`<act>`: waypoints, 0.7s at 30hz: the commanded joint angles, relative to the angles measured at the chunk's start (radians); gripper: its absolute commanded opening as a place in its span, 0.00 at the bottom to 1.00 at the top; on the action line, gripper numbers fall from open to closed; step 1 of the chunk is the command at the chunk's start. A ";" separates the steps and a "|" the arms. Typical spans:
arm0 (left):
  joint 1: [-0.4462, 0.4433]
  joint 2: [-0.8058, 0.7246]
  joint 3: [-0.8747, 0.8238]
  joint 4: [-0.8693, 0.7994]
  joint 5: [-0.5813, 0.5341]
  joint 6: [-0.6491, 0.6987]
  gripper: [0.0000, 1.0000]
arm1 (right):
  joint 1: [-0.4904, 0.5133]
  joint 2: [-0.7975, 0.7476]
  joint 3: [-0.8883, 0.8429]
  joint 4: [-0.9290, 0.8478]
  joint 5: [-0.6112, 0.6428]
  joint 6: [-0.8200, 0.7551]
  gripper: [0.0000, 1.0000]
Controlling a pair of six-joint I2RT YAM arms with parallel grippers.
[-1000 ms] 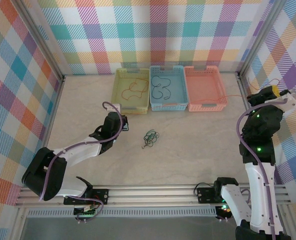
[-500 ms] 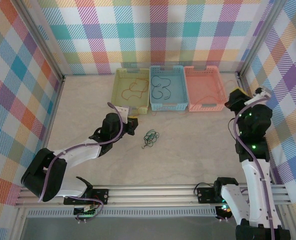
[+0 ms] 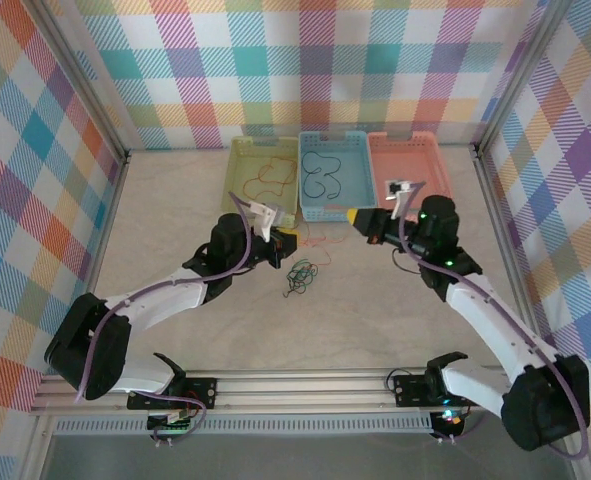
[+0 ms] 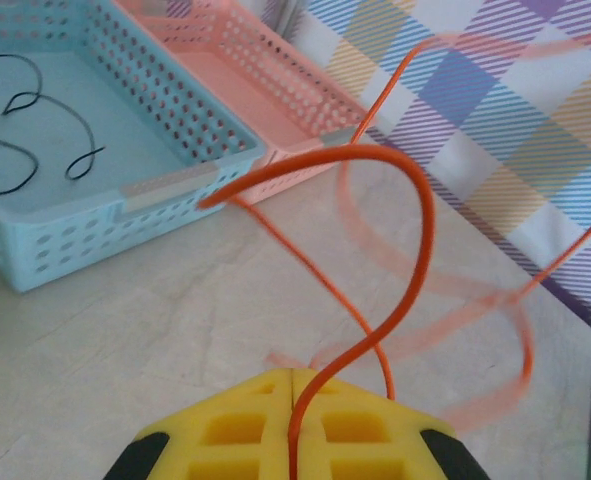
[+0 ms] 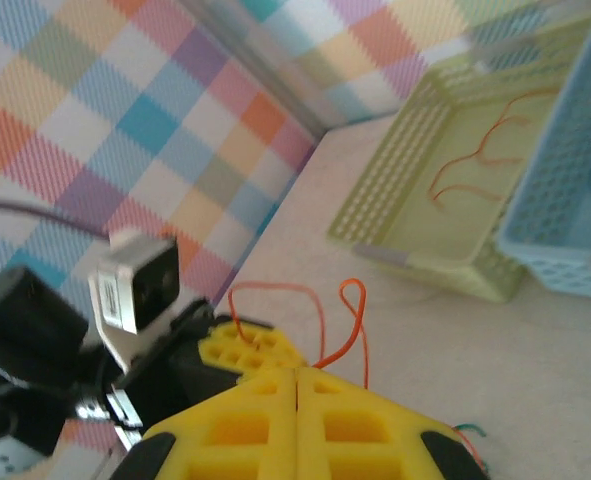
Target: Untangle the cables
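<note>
In the top external view, the left gripper [image 3: 281,240] and the right gripper [image 3: 360,217] are seen close together over the table [image 3: 175,220], just at 6 o'clock of the blue basket [image 3: 332,212]. A slack orange cable [image 3: 315,238] hangs between them, and the green cable [image 3: 300,275] is bunched at 6 o'clock of that gap. In the left wrist view, the left gripper [image 4: 293,385] is seen clamped on the orange cable [image 4: 418,220], which arches toward 1 o'clock; a black cable [image 4: 35,105] lies in the blue basket [image 4: 175,185], with the pink basket [image 4: 275,85] beside it. In the right wrist view, the right gripper [image 5: 297,385] is pressed closed, and orange cable [image 5: 353,320] loops rise from its tips, so the cable is judged pinched there too. With this much slack, the loops could be dropped onto the green cable and snagged, or a knot could be tightened if both ends are pulled apart.
</note>
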 commanded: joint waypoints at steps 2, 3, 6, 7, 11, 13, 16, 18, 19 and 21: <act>-0.026 0.031 0.071 -0.052 0.071 -0.003 0.07 | 0.074 0.056 -0.024 0.102 -0.023 -0.088 0.00; -0.032 0.036 0.083 -0.069 0.076 0.001 0.08 | 0.091 0.070 -0.020 0.096 -0.009 -0.100 0.00; -0.050 0.054 0.116 -0.111 0.090 0.016 0.11 | 0.129 0.104 -0.020 0.123 -0.028 -0.127 0.00; -0.054 0.063 0.127 -0.122 0.094 0.018 0.12 | 0.140 0.114 -0.018 0.129 -0.041 -0.136 0.00; -0.063 0.075 0.152 -0.169 0.095 0.028 0.13 | 0.161 0.132 -0.005 0.105 -0.088 -0.184 0.00; -0.063 0.073 0.160 -0.207 0.095 0.052 0.15 | 0.161 0.128 0.000 0.071 -0.083 -0.216 0.00; -0.064 0.073 0.194 -0.328 0.058 0.088 0.15 | 0.161 0.110 0.003 0.014 -0.035 -0.260 0.00; -0.065 0.082 0.216 -0.411 0.013 0.094 0.14 | 0.161 0.101 0.005 -0.031 0.013 -0.276 0.00; -0.065 0.092 0.230 -0.458 0.009 0.098 0.14 | 0.160 0.097 0.011 -0.065 0.033 -0.282 0.00; -0.065 0.106 0.240 -0.494 0.034 0.091 0.13 | 0.161 0.084 0.007 -0.118 0.067 -0.275 0.00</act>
